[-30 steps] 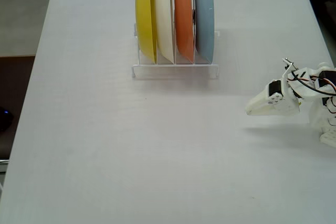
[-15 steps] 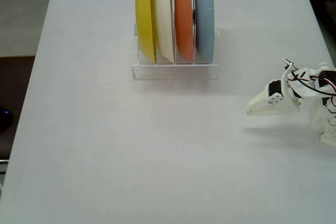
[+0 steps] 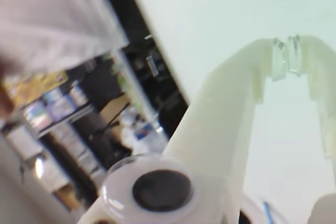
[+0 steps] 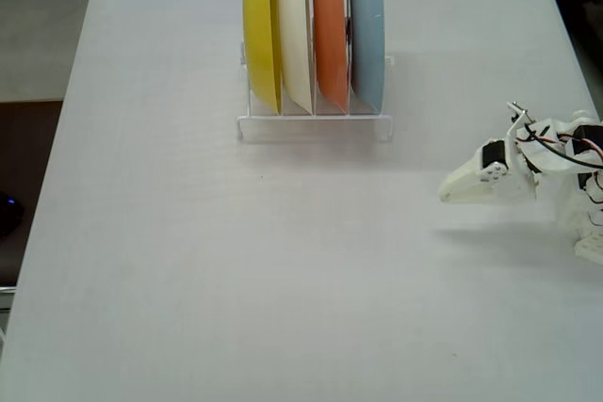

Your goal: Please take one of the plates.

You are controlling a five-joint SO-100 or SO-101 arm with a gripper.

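The blue-grey plate (image 4: 368,33) stands on edge in the rightmost slot of a white rack (image 4: 315,126) at the back middle of the table in the fixed view. Left of it stand an orange plate (image 4: 331,35), a cream-white plate (image 4: 295,33) and a yellow plate (image 4: 261,30). My gripper (image 4: 445,193) is low over the table at the right, well in front and right of the rack, pointing left. In the wrist view the gripper (image 3: 287,52) has its fingertips nearly touching with nothing between them. No plate shows in the wrist view.
The white table (image 4: 207,270) fills the fixed view. The arm's base (image 4: 584,185) sits at the right edge. In the wrist view the table's edge (image 3: 157,40) runs diagonally, with dark room clutter beyond it.
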